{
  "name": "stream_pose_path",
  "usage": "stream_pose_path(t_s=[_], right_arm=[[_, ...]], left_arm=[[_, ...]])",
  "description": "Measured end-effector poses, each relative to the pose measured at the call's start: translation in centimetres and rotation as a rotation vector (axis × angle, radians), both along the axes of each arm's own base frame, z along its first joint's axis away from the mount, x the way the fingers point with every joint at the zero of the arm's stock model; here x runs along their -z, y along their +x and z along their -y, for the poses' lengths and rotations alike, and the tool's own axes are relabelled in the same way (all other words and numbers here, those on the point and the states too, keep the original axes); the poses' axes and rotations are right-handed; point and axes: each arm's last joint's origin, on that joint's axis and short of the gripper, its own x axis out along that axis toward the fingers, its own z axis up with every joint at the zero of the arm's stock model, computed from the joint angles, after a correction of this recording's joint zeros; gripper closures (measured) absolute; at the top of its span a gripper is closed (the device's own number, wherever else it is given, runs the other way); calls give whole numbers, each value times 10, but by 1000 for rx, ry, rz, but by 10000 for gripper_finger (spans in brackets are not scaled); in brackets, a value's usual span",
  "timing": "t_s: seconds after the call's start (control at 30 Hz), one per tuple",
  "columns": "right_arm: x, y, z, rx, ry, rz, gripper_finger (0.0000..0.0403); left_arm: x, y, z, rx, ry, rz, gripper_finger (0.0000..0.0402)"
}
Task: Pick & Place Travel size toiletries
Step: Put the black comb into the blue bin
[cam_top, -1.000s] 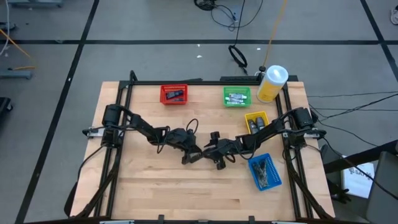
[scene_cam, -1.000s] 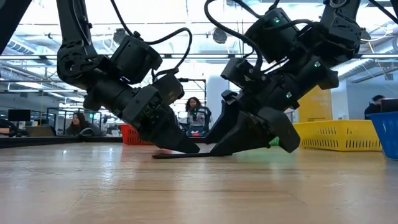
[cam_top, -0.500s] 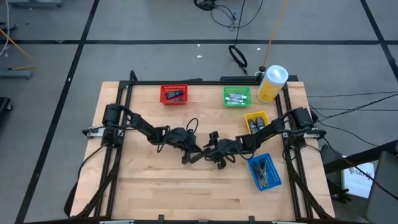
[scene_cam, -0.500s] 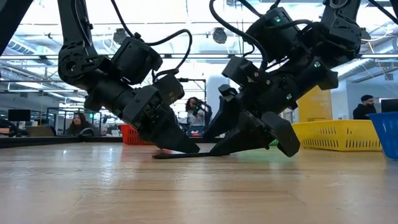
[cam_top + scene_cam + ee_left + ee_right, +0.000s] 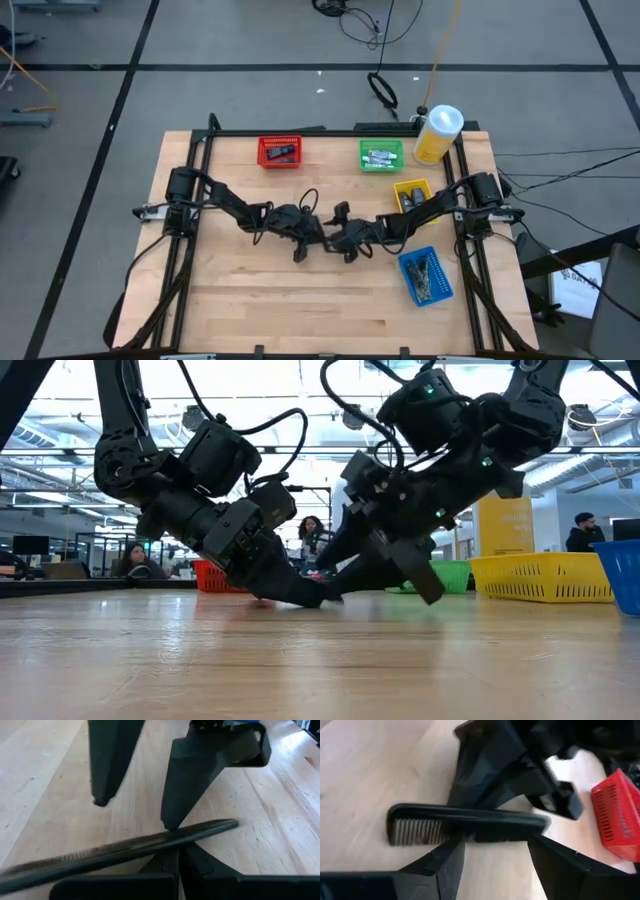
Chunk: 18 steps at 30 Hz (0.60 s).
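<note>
Pale, smooth wood with visible grain was seen on the desk (image 5: 250,300). A matt black plastic comb (image 5: 465,826) and slotted red plastic bin (image 5: 617,820) were noted.

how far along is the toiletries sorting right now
Done: small items already lie in the red bin, green bin and blue bin. In hand: the left end effector pinches a black comb at mid-table, and the open right end effector straddles it, which looks like a handover. Left: the comb is not yet in any bin.
</note>
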Motion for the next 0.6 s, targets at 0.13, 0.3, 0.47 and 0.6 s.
stream_pose_path(t_s=[0.13, 0.3, 0.47, 0.6], right_arm=[[1, -1, -1, 1, -24, -12, 191], [2, -1, -2, -31, -5, -21, 191], [2, -1, -2, -37, 1, -28, 191], [3, -2, -3, -45, 7, -33, 191]], left_arm=[[0, 0, 0, -5, 5, 1, 401], [0, 0, 0, -4, 7, 2, 401], [-1, 1, 0, -8, 9, 24, 401], [-4, 2, 1, -4, 9, 45, 401]])
